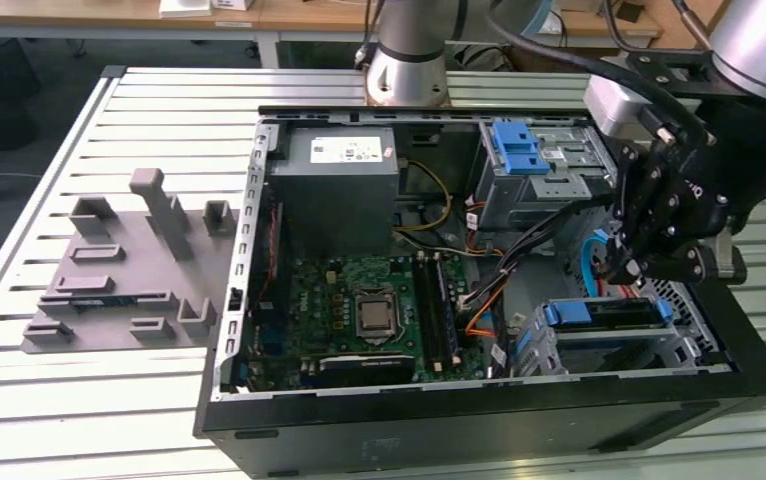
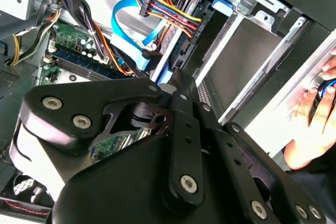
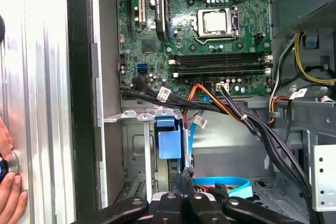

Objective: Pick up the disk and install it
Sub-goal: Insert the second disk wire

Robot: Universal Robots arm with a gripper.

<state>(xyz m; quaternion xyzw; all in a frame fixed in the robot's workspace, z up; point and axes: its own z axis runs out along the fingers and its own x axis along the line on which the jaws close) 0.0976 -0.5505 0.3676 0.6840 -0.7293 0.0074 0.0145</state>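
The disk (image 1: 605, 314), a dark drive in a blue carrier frame, lies in the lower drive cage at the near corner of the open computer case on the exterior view's right. Its blue carrier end (image 3: 169, 143) also shows in the first wrist view, just ahead of the fingertips. My black gripper (image 1: 623, 268) hangs over the case just above and behind the disk. Its fingers (image 3: 185, 176) are shut together with nothing held, and the linkage (image 2: 178, 103) shows them closed in the second wrist view.
The case (image 1: 490, 420) lies open on a slatted metal table (image 1: 156, 110). Inside are a motherboard (image 1: 370, 310), a grey power supply (image 1: 336, 185), cable bundles (image 3: 231, 114) and an upper bay with a blue clip (image 1: 517, 148). A grey fixture (image 1: 130, 270) stands on the exterior view's left. A person's hand (image 2: 315, 124) rests beside the case.
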